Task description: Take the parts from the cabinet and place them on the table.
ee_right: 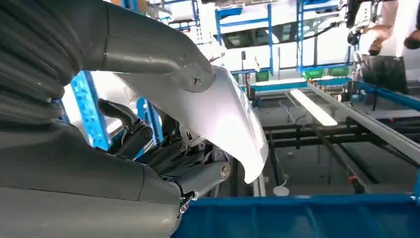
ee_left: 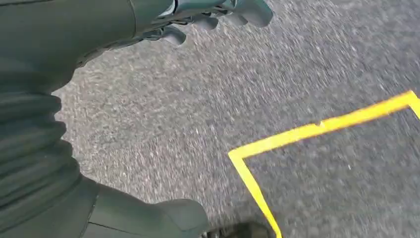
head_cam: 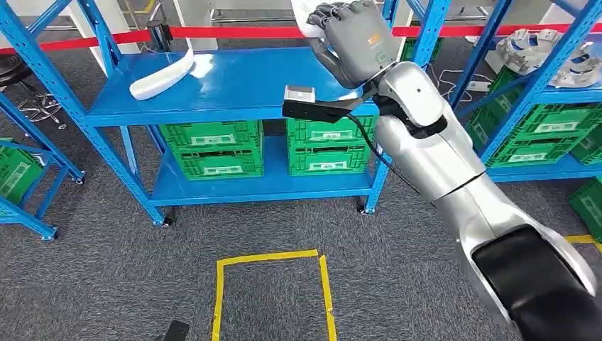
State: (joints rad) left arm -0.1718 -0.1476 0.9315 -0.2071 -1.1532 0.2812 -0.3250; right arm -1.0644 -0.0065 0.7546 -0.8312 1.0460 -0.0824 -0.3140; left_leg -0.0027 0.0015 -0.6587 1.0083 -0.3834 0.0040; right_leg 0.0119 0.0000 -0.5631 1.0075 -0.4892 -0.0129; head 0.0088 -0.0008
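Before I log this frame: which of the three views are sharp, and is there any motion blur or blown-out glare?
Head view: sharp and evenly lit, with soft sheen on the right hand and arm. Left wrist view: carpet and yellow tape are smeared by motion blur; the left hand is dim. Right wrist view: bright background is overexposed, and the white part it grips is nearly washed out.

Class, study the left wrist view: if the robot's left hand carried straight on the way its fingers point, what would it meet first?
Most likely the grey carpet floor. The left hand hangs with its fingers toward it, nothing showing between them. The yellow tape outline lies off to one side. Depth is hard to judge.
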